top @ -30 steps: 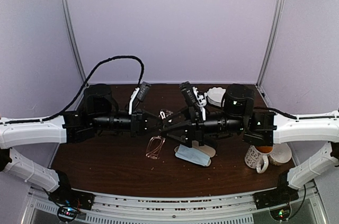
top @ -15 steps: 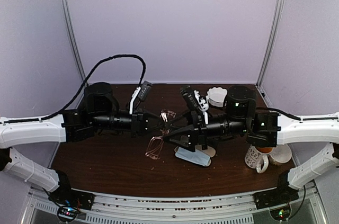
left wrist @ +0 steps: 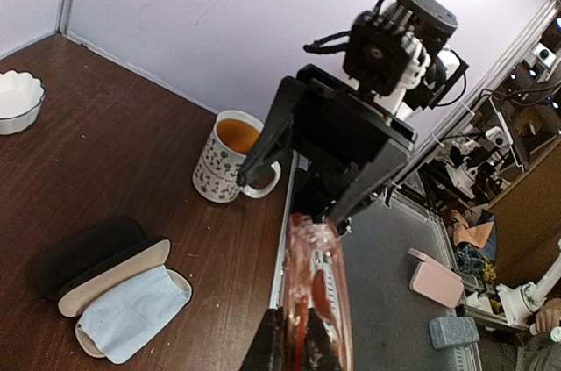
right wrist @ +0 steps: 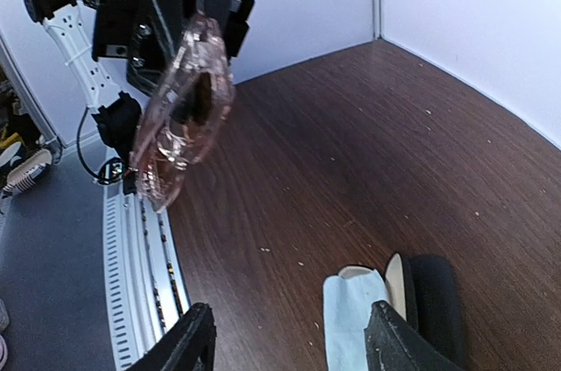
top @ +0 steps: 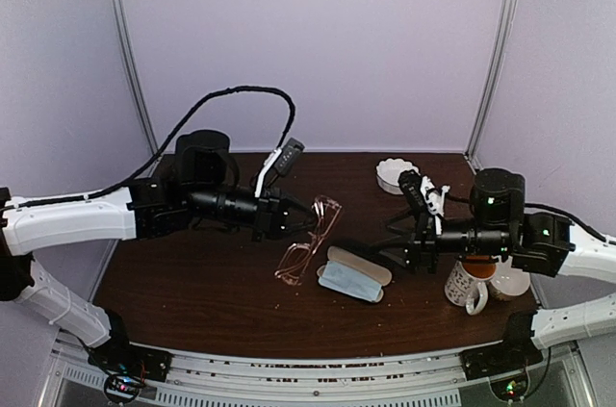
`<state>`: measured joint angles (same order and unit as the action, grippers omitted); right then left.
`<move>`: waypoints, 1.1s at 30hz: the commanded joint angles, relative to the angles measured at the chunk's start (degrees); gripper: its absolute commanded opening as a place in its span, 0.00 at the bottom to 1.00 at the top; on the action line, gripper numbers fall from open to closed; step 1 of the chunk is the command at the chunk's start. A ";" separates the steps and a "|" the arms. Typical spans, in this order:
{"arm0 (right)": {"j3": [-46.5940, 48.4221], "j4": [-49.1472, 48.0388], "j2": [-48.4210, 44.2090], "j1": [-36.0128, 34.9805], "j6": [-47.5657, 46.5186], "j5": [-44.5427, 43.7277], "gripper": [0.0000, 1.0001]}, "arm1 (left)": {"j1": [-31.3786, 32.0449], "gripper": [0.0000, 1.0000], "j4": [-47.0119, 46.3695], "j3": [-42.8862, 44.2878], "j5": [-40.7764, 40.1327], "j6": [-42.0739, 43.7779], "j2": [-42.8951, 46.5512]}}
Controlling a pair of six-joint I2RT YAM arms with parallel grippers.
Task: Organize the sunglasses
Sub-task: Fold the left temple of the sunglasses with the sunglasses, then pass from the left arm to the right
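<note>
While the left claw (top: 308, 212) pinches the pink thin-framed sunglasses (right wrist: 184, 117) aloft, it should ease them gently into the black cream-lined case (top: 358, 265) below its tips; right claw (right wrist: 294, 340) gapes empty

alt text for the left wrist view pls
The left gripper, shut, holds reddish-framed sunglasses toward the open right gripper. On the brown table: an open glasses case with a light-blue cloth, a patterned mug, a white bowl.
</note>
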<state>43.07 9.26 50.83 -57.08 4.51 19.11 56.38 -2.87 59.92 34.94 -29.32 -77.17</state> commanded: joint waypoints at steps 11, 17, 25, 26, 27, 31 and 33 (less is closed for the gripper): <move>-4.93 5.11 -5.36 3.57 -0.81 3.19 0.54 | 2.59 0.00 5.04 12.80 10.05 4.51 -11.15; -5.89 6.38 -7.56 3.90 -1.00 3.57 0.52 | 3.34 0.00 5.83 14.88 12.23 4.72 -13.31; -6.38 5.13 -8.48 4.08 0.42 9.01 0.47 | 4.71 0.00 10.39 17.59 12.00 7.13 -15.18; -6.48 4.67 -8.42 4.07 0.75 10.68 0.47 | 4.71 0.00 10.35 17.66 12.00 7.09 -15.28; -6.39 4.42 -8.42 4.11 1.15 11.46 0.47 | 4.73 0.00 10.35 17.81 12.12 7.09 -15.44; -5.11 1.99 -8.87 4.06 3.86 15.38 0.47 | 5.04 0.00 10.45 18.52 12.59 7.13 -16.19; -4.87 -0.23 -8.90 4.06 4.95 16.25 0.45 | 5.27 0.00 10.85 19.09 12.58 7.41 -16.81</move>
<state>36.97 14.02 42.85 -53.25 6.46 30.52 61.14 8.62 76.38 46.28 -23.40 -92.95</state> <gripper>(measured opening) 0.462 0.048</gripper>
